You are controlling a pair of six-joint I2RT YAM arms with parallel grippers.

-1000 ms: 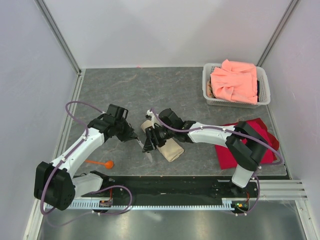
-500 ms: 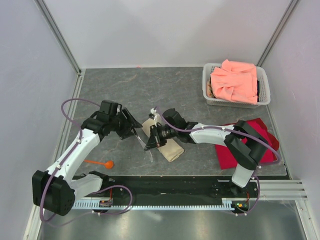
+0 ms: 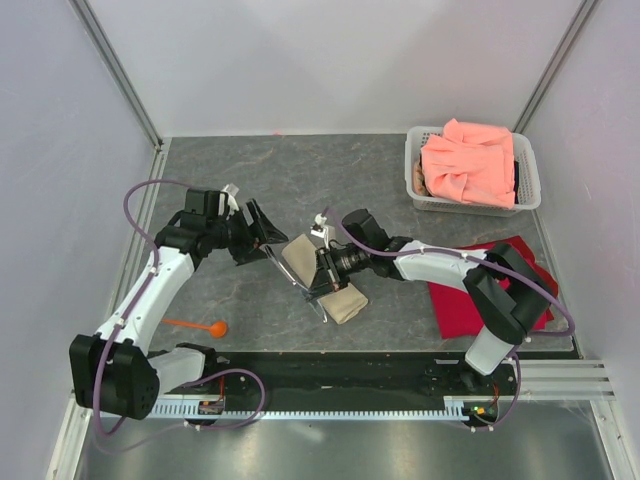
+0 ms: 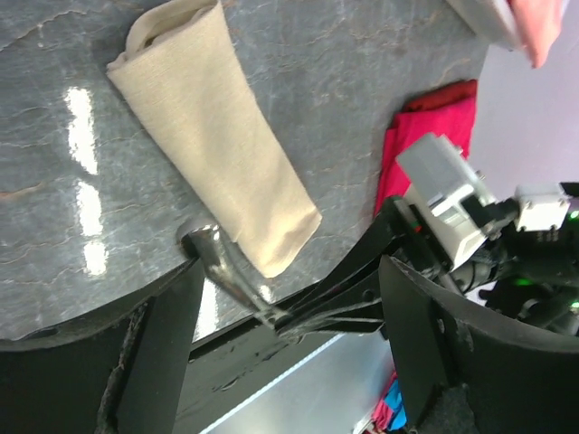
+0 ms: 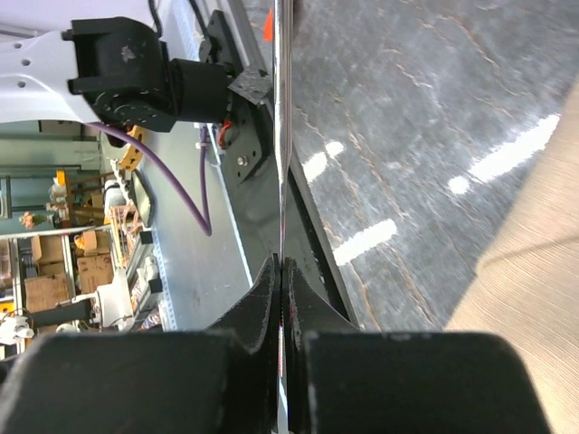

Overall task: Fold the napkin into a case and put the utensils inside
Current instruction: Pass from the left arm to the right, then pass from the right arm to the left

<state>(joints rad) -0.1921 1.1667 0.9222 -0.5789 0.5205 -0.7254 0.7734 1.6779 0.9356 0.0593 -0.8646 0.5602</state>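
**Top view**
- Table: grey, stone-patterned.
- Case: beige-tan cloth folded into a long narrow pouch. It is laid diagonally near the table's middle and is partly covered by the right jaws.
- Thin utensil: slender and shiny. It is gripped partway along its length by the right jaws, which are fully closed on it, and is set along the case's left edge.
- Left arm: the left jaws are spread wide with nothing held, just left of the case's far end. Whether the utensil's tip is touched cannot be told.
- Right arm: reached leftward across the red cloth, which is spread at the right.
- Orange spoon: laid flat at the near left, well apart from the case.
- White basket: set in the far right corner, with a salmon-pink cloth heaped in it.

**Left wrist view**
- The case is seen whole, with a rounded fold at one end.
- One end of the thin utensil is seen just beside the case's other end. The rest is led into the right arm's dark closed jaws.
- The left fingers are parted widely at either side, and nothing is between them.

**Right wrist view**
- The thin utensil is seen edge-on as a straight line, pinched between the closed jaws at the bottom.
- The case is shown at the right edge, on the table.
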